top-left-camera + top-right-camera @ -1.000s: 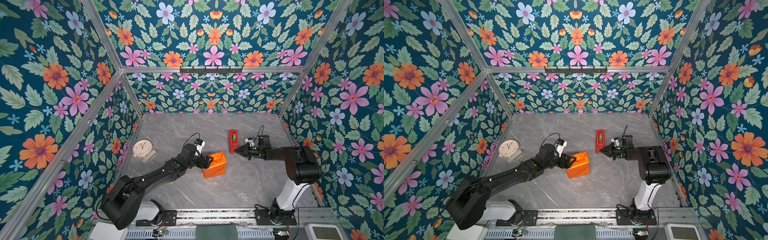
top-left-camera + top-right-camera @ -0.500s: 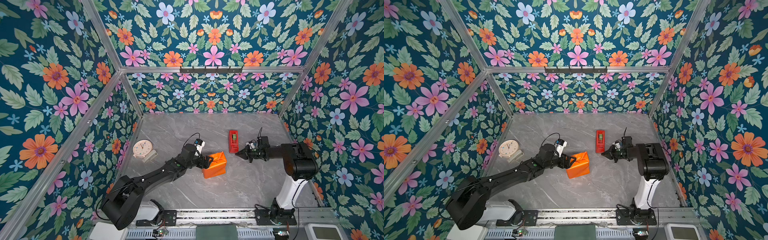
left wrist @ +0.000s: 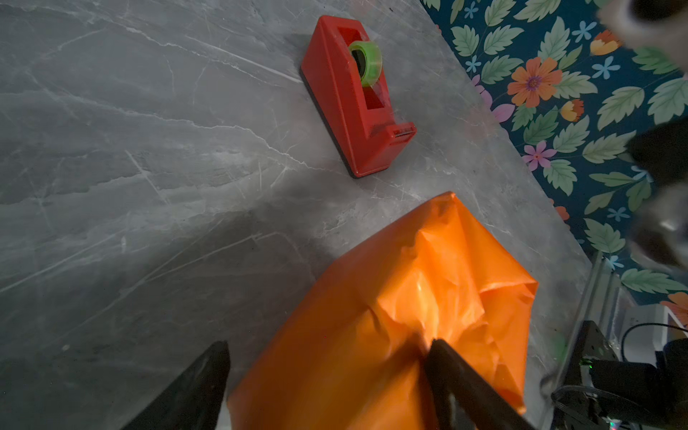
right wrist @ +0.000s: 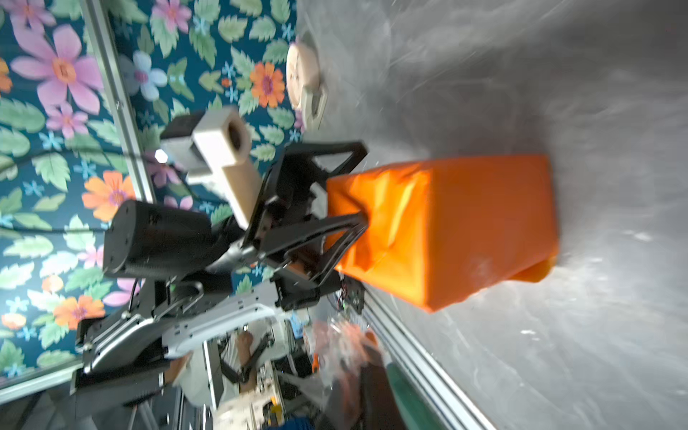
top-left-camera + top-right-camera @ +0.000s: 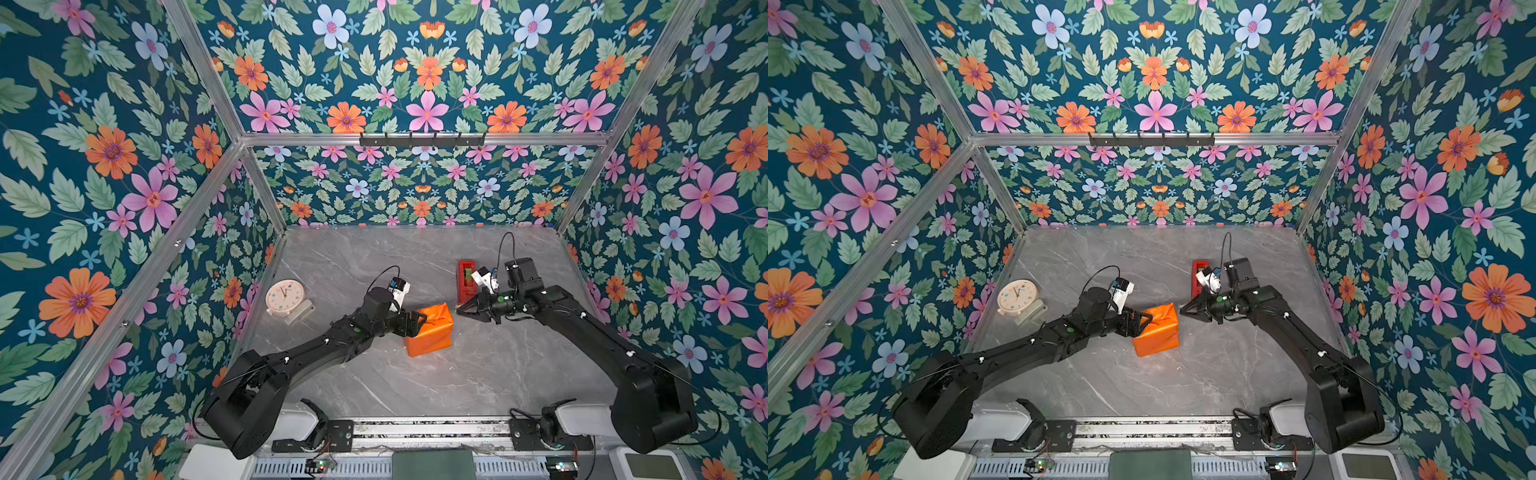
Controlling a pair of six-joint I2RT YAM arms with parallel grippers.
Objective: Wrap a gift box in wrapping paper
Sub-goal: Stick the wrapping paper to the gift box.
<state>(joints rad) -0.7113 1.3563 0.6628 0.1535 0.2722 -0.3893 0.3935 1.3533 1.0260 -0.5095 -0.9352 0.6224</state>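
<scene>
Jaws of our left gripper (image 5: 419, 324) are standing spread wide, and we are pressing one finger (image 3: 458, 376) into the crumpled end fold of the wrapping paper (image 5: 430, 334), seemingly to pin that flap flat. Our right gripper (image 5: 460, 309) is hovering pressed together just beside the parcel's far side, not touching it. Something clear is blurring at its tips in the right wrist view, and we cannot tell what. The gift box is lying fully hidden inside the orange paper, in the middle of the table (image 5: 374, 382). Behind the right gripper the red tape dispenser (image 3: 357, 100) is sitting close, likely so tape is within reach.
</scene>
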